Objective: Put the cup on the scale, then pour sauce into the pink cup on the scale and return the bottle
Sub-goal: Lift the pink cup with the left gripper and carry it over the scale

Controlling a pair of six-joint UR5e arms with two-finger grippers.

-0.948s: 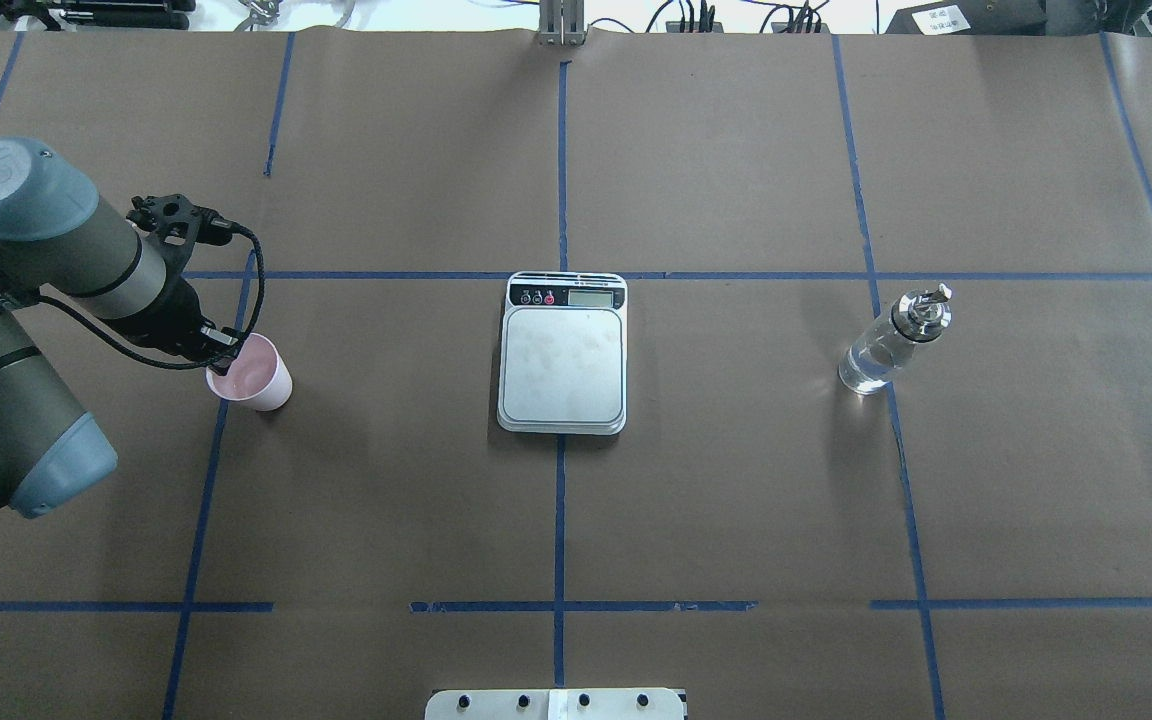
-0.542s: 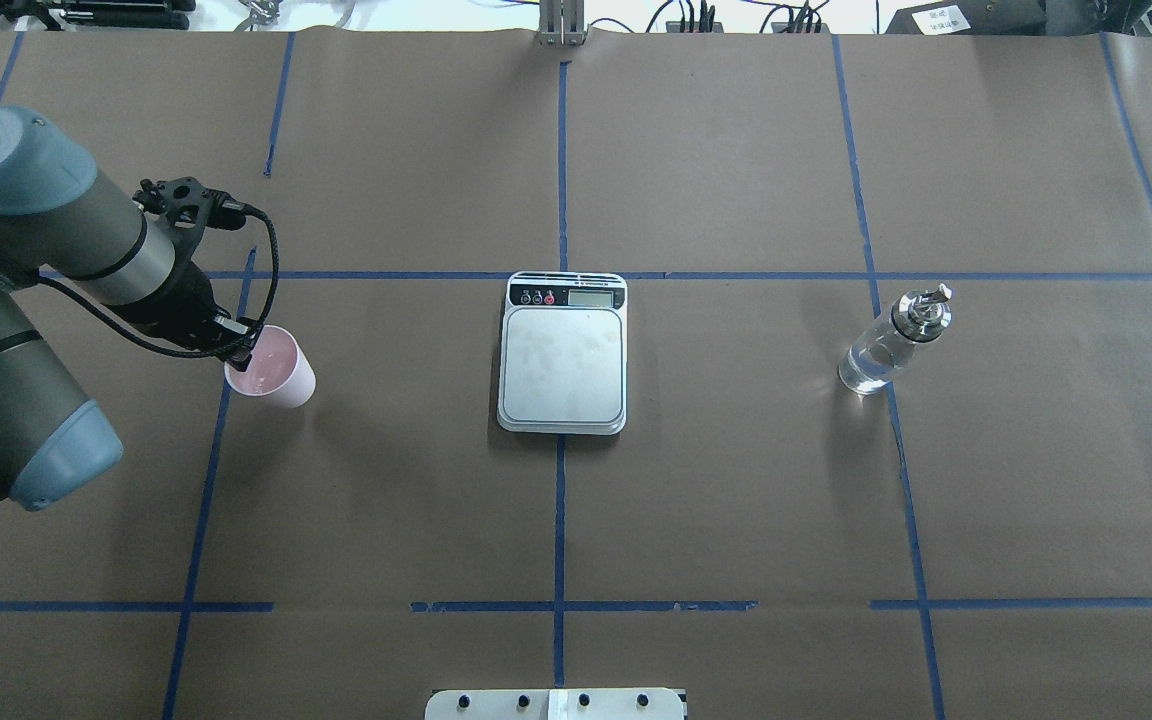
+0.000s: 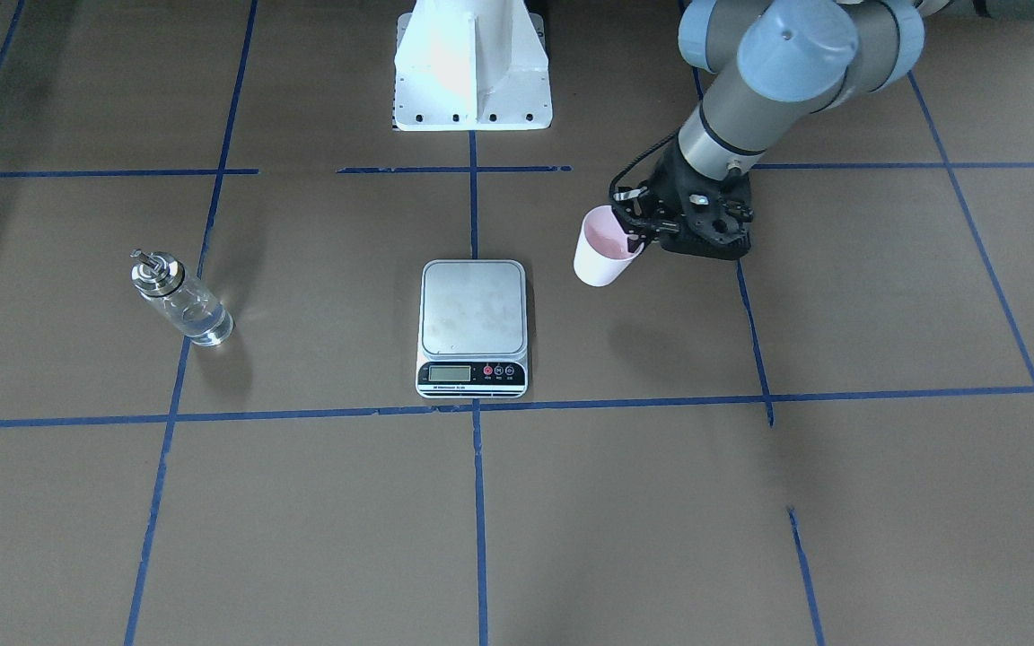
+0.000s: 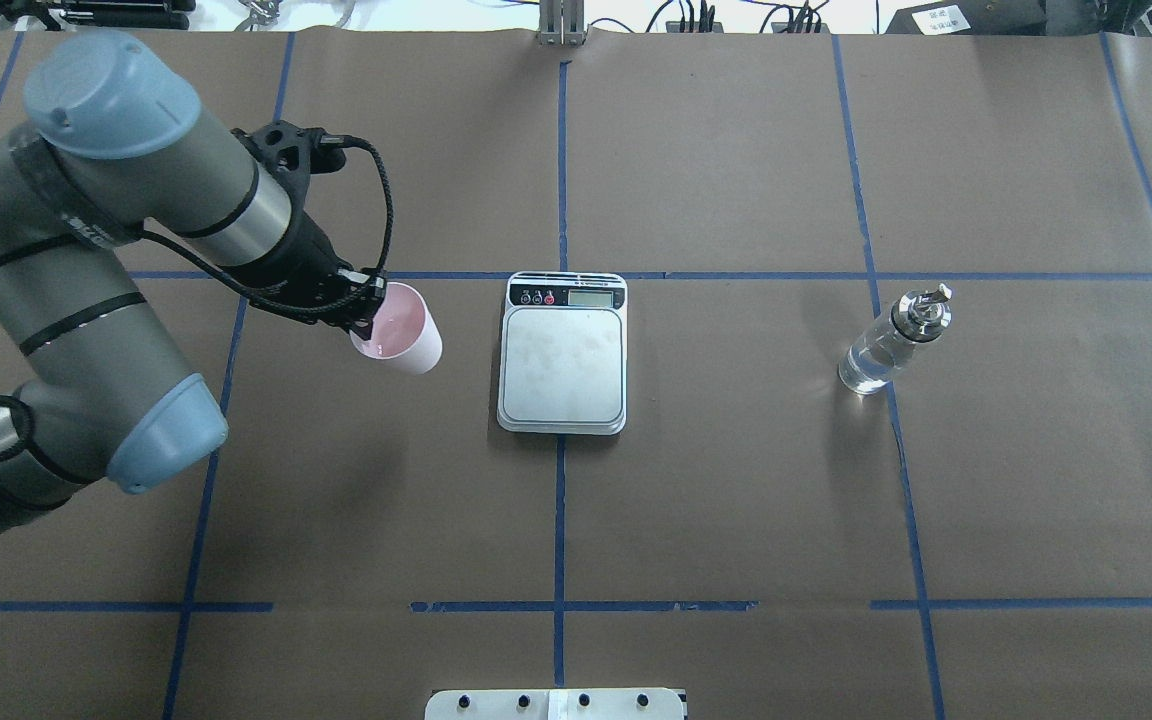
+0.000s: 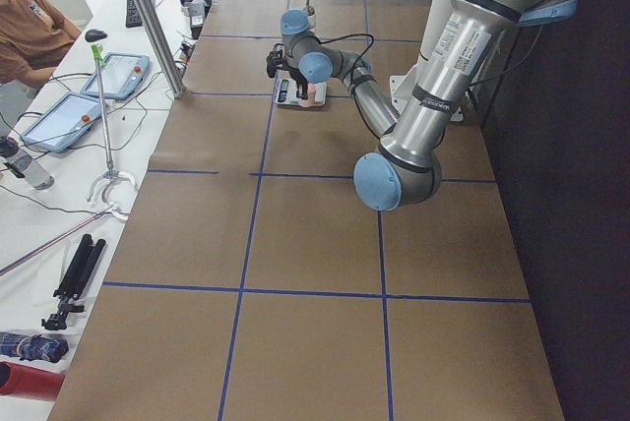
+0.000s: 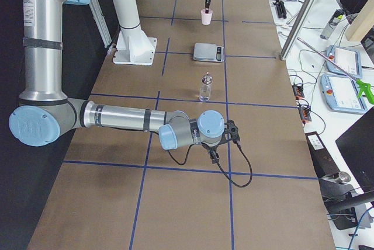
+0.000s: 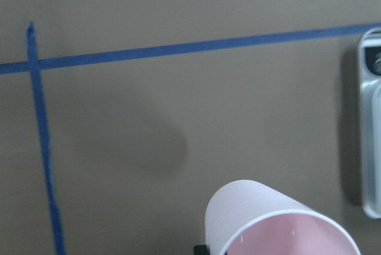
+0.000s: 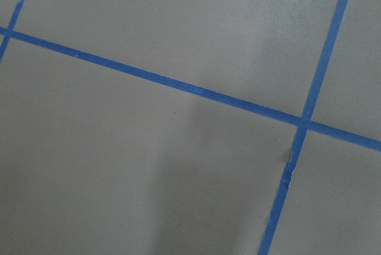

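Observation:
My left gripper (image 4: 368, 310) is shut on the rim of the pale pink cup (image 4: 401, 335) and holds it tilted above the table, just left of the scale (image 4: 563, 365). In the front-facing view the cup (image 3: 602, 251) hangs up and to the right of the scale (image 3: 472, 309). The left wrist view shows the cup (image 7: 280, 225) and the scale's edge (image 7: 372, 148). Nothing stands on the scale's platform. The glass bottle (image 4: 891, 345) with a silver cap and clear sauce stands to the right. My right gripper (image 6: 213, 153) shows only in the exterior right view; it is open.
Brown paper with blue tape lines covers the table (image 4: 736, 500). The robot's white base (image 3: 472, 72) stands behind the scale in the front-facing view. Operators' tablets and cables (image 6: 345, 69) lie on a side table beyond the far edge.
My left arm has carried the pink cup to the right and slightly away from me, from near the left tape line to just beside the scale. Bottle and scale have not moved.

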